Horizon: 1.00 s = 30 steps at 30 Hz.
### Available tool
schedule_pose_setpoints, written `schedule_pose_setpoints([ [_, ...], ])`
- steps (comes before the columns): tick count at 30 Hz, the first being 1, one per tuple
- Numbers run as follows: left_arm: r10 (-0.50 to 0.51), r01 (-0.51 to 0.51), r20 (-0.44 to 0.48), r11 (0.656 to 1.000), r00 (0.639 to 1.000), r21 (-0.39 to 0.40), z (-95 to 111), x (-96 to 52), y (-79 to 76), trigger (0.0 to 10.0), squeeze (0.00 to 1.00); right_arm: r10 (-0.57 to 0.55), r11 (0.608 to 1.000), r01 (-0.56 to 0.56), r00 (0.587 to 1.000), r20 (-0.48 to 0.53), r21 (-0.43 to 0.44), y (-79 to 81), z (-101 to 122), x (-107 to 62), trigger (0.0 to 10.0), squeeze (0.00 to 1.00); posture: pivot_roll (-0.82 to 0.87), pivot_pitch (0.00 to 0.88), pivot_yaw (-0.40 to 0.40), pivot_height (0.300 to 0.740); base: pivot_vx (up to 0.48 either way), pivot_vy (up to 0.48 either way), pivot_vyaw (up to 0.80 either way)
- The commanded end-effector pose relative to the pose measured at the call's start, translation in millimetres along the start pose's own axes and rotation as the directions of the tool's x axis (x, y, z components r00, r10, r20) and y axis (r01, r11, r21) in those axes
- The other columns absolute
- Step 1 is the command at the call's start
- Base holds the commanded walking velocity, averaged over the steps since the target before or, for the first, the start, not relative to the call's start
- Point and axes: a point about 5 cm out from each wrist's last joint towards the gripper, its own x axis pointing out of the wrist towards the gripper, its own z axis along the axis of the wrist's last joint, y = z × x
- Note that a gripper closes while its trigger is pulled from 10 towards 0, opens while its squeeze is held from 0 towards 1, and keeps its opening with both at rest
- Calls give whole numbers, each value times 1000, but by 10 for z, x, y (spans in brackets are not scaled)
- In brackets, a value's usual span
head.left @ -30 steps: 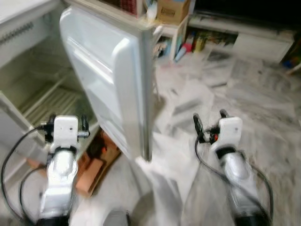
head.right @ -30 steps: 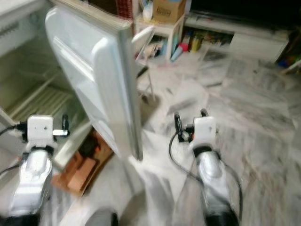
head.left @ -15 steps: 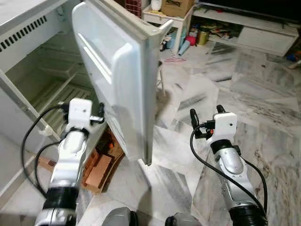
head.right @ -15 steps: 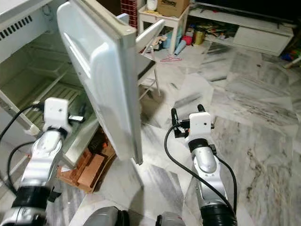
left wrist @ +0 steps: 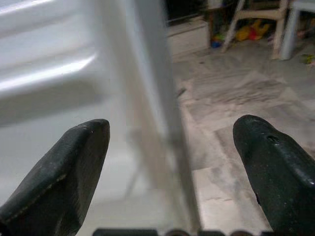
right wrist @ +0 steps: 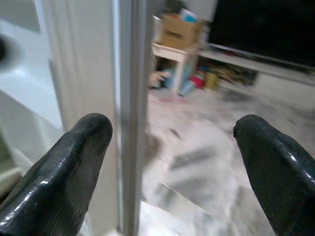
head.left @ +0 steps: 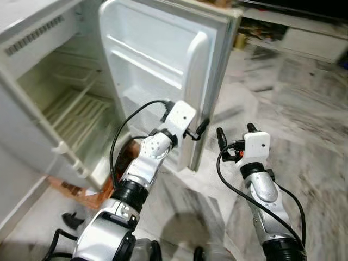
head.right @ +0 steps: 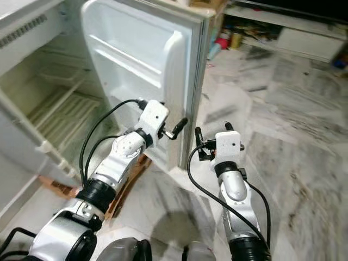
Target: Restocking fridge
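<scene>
While blurred, left gripper (left wrist: 172, 172) straddles door edge (left wrist: 162, 123).

Left gripper (head.left: 197, 130) seemingly at fridge door (head.left: 163, 70)

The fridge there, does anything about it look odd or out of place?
Yes. The fridge stands open with bare shelves and bare door racks, so nothing is stocked. Beneath it lie what look like reddish bricks, an odd thing under a fridge. The left tool is open at the door's edge.
</scene>
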Motion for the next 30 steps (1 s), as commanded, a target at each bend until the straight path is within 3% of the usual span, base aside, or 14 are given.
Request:
schedule_pose_setpoints([
  [1,72,-73,-43,997,997,-17,-165,-107,181,10000,0,-7,1000,7,1000,3,7,-4,18,-4,10000,0,-43,79,30,740,0,0,0],
  [3,125,-126,-56,992,991,-11,-255,-228,313,10000,0,-6,1000,6,1000,1,10,7,12,-9,10000,0,-34,83,31,740,0,0,0],
  [5,140,-141,-59,990,988,-10,-285,-273,350,10000,0,-6,1000,6,1000,1,11,12,11,-10,10000,0,-27,85,29,740,0,0,0],
  [7,193,-193,-80,981,978,3,-428,-496,463,10000,0,-3,1000,3,1000,-2,15,23,4,2,10000,0,-17,87,24,740,0,0,0],
  [11,229,-228,-87,974,970,18,-508,-671,492,10000,0,-3,1000,3,1000,-4,15,25,3,9,10000,0,-13,88,21,740,0,0,0],
  [13,288,-286,-90,958,953,37,-573,-848,527,10000,0,-15,1000,15,1000,-15,21,16,-7,-2,10000,0,-14,88,19,740,0,0,0],
  [18,377,-379,-119,925,918,13,-663,-1043,591,10000,0,-18,1000,19,1000,-20,23,3,-18,-15,10000,0,-17,85,19,740,0,0,-679],
  [23,408,-412,-135,911,903,-5,-672,-1101,617,10000,0,-16,1000,17,1000,-17,24,-6,-13,-9,10000,0,-15,87,17,740,0,-143,-705],
  [30,436,-438,-105,899,894,3,-505,-1153,614,10000,0,-2,1000,2,1000,-9,27,-2,21,1,10000,0,0,113,23,740,0,-425,-238],
])
